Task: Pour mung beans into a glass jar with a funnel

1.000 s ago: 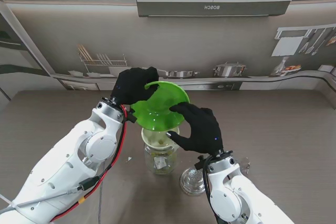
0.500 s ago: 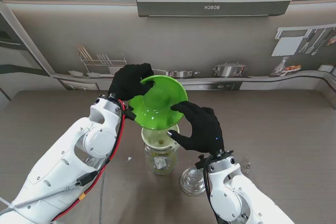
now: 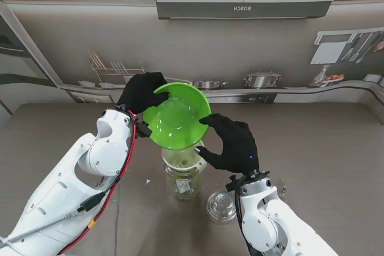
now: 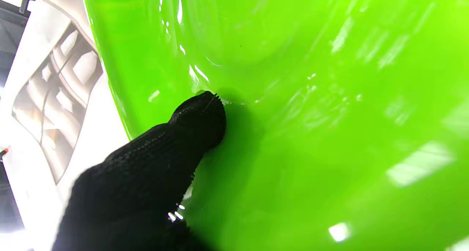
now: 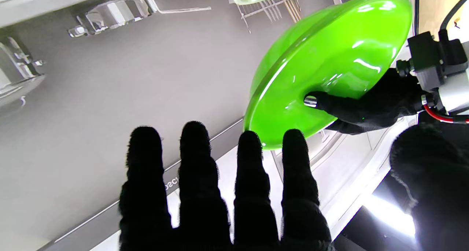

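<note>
From the stand, the glass jar sits on the table with a pale funnel in its mouth. A clear glass lid lies just beside the jar, nearer to me and to its right. The green bowl hangs tilted over the jar, held at its rim by the left hand. The right hand, fingers spread and holding nothing, is just right of the jar.

Left wrist: a gloved finger presses the glossy bowl, which fills the view.

Right wrist: straight fingers stand apart before the bowl; the left hand grips its rim.
</note>
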Tool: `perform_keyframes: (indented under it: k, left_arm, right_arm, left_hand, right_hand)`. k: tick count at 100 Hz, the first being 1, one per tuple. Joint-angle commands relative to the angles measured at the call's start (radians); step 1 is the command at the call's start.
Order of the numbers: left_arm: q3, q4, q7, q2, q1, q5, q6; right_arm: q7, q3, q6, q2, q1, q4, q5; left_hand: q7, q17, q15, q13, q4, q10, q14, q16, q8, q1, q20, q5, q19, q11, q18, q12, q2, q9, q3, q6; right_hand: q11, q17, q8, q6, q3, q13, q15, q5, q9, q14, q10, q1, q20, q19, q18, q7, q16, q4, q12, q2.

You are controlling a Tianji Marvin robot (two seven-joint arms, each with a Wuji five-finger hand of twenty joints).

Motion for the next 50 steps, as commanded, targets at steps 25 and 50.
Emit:
perform_keyframes:
  k: [25, 50]
  left_arm:
    - [-0.05, -0.005, -0.057, -0.006, 0.016, -0.071, 0.063]
    - [-0.099, -0.015, -0.069, -0.01, 0.045, -0.144, 0.123]
  right_arm:
    - [0.003, 0.004, 0.013, -0.007, -0.001, 0.0, 0.006]
    - [0.009, 0.007, 0.019, -0.008, 0.003, 0.004, 0.013]
  left_hand:
    - [0.047, 0.018, 0.027, 0.036, 0.002, 0.029, 0.02, 0.005, 0.029, 0.088, 0.008, 0.039, 0.023, -0.001, -0.011, 0.0, 0.031, 0.027, 0.07, -0.061]
    - [0.038, 0.019, 0.03, 0.037, 0.003, 0.034, 0.026, 0.006, 0.033, 0.091, 0.011, 0.047, 0.026, -0.002, -0.001, -0.001, 0.026, 0.03, 0.069, -0.056]
  right_hand:
    - [0.016, -0.009, -0.019, -0.002, 0.005, -0.011, -0.005, -0.033, -0.037, 0.002, -0.004, -0.036, -0.002, 0.016, 0.014, 0.009, -0.012, 0.03, -0.009, 0.019]
    - [0.017, -0.01, -0.02, -0.001, 0.006, -0.01, -0.005, -0.032, -0.039, 0.001, -0.001, -0.035, -0.002, 0.015, 0.015, 0.012, -0.012, 0.03, -0.01, 0.02]
